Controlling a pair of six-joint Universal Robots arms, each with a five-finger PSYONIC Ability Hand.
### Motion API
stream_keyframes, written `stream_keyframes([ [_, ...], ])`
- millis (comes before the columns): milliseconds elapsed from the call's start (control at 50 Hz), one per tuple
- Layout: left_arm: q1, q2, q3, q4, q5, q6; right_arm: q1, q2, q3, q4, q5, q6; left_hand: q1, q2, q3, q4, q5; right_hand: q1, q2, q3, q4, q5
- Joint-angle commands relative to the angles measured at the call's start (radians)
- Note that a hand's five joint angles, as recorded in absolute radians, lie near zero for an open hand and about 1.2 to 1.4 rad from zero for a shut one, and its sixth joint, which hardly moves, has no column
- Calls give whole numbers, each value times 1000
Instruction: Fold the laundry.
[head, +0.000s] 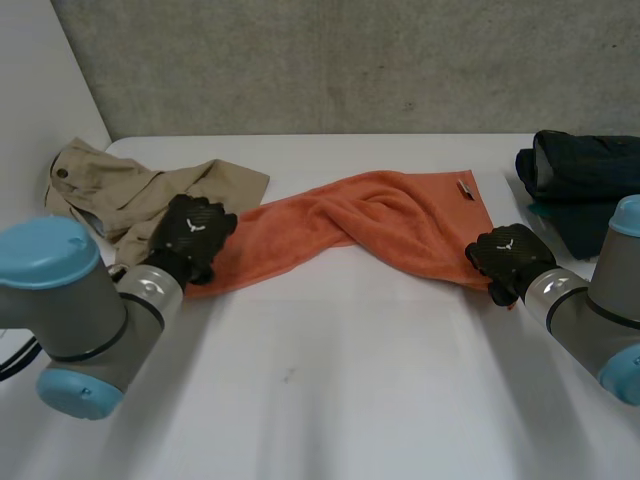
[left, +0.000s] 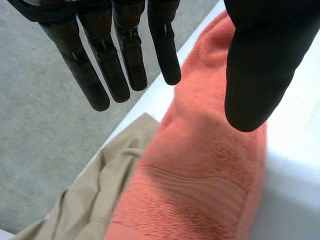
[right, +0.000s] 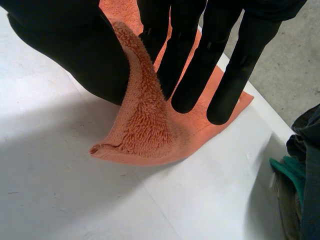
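Two ends of orange towel: L hand straight-fingered, empty; R hand thumb-pinch on edge.

The room's light is soft and even, seemingly from above. The white table is bright near the grey wall and duller toward its near edge. The orange towel is well lit, with gentle shading along its folds. Its lifted corner at the right hand lays a faint shadow on the table. The dark garments look murky, their folds hard to tell. The left hand reads as near-featureless black.
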Motion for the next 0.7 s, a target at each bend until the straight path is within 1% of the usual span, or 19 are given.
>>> stream_keyframes([
  [20,-6,-86,4,-8,-25,4,-4,0,1,-1,0,0,47,53,50,55,61,296,223,206,196,201],
  [100,-3,-89,1,-8,-64,8,-21,0,1,1,-3,-1,23,29,26,32,38,296,223,206,196,201],
  [160,6,-89,1,-8,-76,8,-23,-2,0,-1,-2,-1,-12,-6,-9,-3,3,296,223,206,196,201],
  [300,18,-115,26,4,-74,17,-20,-2,0,1,-2,-1,-9,-3,-6,-1,5,296,223,206,196,201],
  [420,35,-195,96,-6,-76,72,-14,-2,4,-1,-2,-1,23,29,26,32,38,296,223,206,196,201],
  [460,43,-207,108,-6,-76,92,-14,-2,4,1,0,-1,91,96,93,99,105,296,223,206,196,201],
  [500,53,-216,122,-5,-74,115,-14,-2,3,-1,0,-3,278,284,281,286,292,296,223,206,196,201],
  [540,61,-218,130,-5,-70,123,-15,-2,0,-1,0,-3,542,547,544,550,556,296,223,206,196,201],
  [560,69,-217,141,-5,-68,121,-17,-2,-2,-1,2,-4,772,778,775,781,787,296,223,206,196,201],
  [680,73,-189,167,-8,-74,115,-27,-9,-35,16,11,-7,775,780,777,783,789,296,223,206,196,201],
  [700,73,-157,176,-11,-77,110,-32,-14,-41,21,11,-10,775,780,777,783,789,296,223,206,196,201],
])
